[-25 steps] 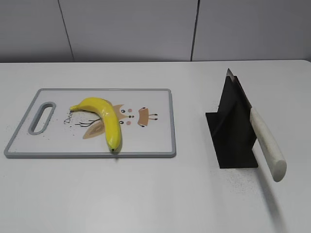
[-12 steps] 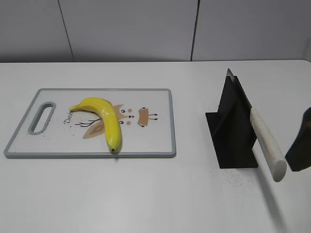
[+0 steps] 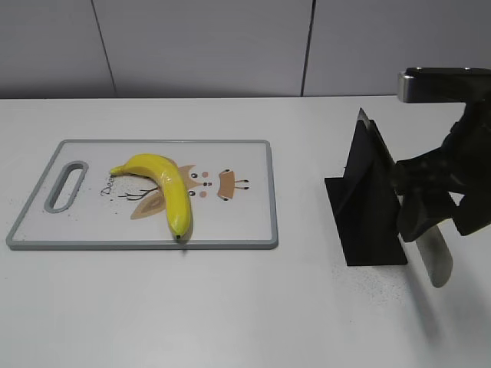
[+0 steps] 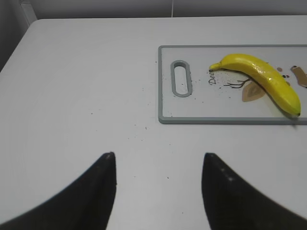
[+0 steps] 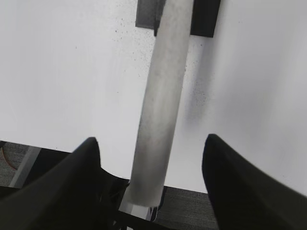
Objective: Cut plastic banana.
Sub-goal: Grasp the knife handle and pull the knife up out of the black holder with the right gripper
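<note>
A: While the knife (image 3: pixel 434 257) stands blade-down in its black stand (image 3: pixel 367 207), what flanks the handle?

B: Item one, right gripper (image 5: pixel 151 148): fingers spread wide, one on each side of the pale handle, neither touching it in the wrist view. Nothing held.

A: Step in hand?

B: By my reading, the approach to the knife grasp; cutting not begun. Next move calls for the fingers to come together squarely on the handle, then a draw along the slot's line so the blade leaves the stand without tipping it.

A: Item two?

B: Left gripper (image 4: pixel 158 165): fingers apart, empty, hanging over bare table (image 4: pixel 86 86), well apart from the board's handle end.

A: The task's thing?

B: Plastic banana (image 3: pixel 163 188): lying curved on the cutting board (image 3: pixel 245 230), stem toward the handle slot, dark tip close to the board's near edge.

A: Edges and room?

B: Open table between board and stand, enough for the knife to cross. The handle's end overhangs the table's edge in the right wrist view. The stand sits well apart from the board
</note>
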Tool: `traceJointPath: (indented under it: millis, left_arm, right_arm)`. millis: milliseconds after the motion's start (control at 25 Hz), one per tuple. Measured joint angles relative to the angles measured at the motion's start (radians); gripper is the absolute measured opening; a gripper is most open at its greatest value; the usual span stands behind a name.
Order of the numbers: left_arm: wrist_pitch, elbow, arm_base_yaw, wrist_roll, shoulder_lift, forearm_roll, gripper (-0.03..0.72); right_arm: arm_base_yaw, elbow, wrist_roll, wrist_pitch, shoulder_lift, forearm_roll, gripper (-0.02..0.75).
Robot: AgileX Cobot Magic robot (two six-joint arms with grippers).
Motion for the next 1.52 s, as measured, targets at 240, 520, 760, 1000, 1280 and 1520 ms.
traceJointPath:
  millis: [240, 520, 760, 1000, 1280, 1520]
  left_arm:
    - [0.000, 0.000, 0.000, 0.000, 0.000, 0.001, 0.536]
    - [0.000, 0.000, 0.000, 0.000, 0.000, 0.001, 0.536]
    - [0.000, 0.000, 0.000, 0.000, 0.000, 0.001, 0.536]
    - [0.000, 0.000, 0.000, 0.000, 0.000, 0.002, 0.534]
    - [0.000, 0.000, 0.000, 0.000, 0.000, 0.002, 0.534]
    - [0.000, 0.000, 0.000, 0.000, 0.000, 0.002, 0.531]
  right_arm:
    - [0.000, -0.003, 0.014, -0.038, 0.090, -0.004, 0.480]
    - [0.000, -0.004, 0.027, -0.073, 0.176, -0.003, 0.445]
    - [0.000, -0.004, 0.039, -0.077, 0.194, 0.013, 0.268]
    - [-0.001, -0.026, 0.069, -0.041, 0.194, -0.001, 0.164]
    - [0.000, -0.111, 0.085, 0.056, 0.189, 0.014, 0.166]
    - [0.000, -0.168, 0.088, 0.105, 0.122, -0.009, 0.167]
